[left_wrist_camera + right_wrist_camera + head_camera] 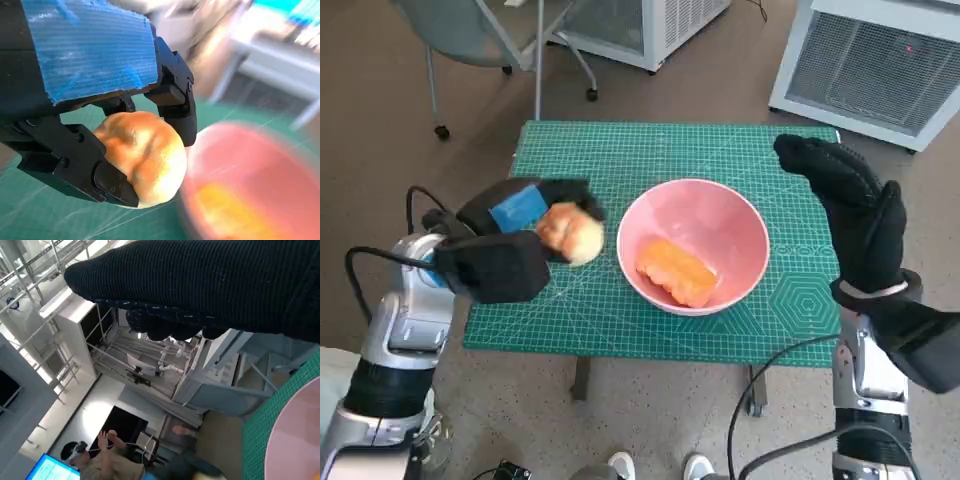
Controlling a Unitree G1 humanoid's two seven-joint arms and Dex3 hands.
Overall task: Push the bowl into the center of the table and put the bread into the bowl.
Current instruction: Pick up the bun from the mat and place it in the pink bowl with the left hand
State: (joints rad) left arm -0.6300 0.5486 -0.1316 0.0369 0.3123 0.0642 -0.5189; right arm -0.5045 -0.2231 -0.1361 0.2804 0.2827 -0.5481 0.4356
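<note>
While holding the bread roll point(571, 232) in the left hand point(510, 240), just beside the pink bowl point(720, 215) on its left side, carry across over the rim, clear of the orange piece point(677, 272) already inside. Lower before letting go, then spread fingers point(172, 102) slowly. Beyond the bowl, right hand point(855, 215) raised above the green mat point(620, 150), holding nothing, fingers apart; keep it clear.

One bowl point(693, 245), two breads point(570, 233)
</note>
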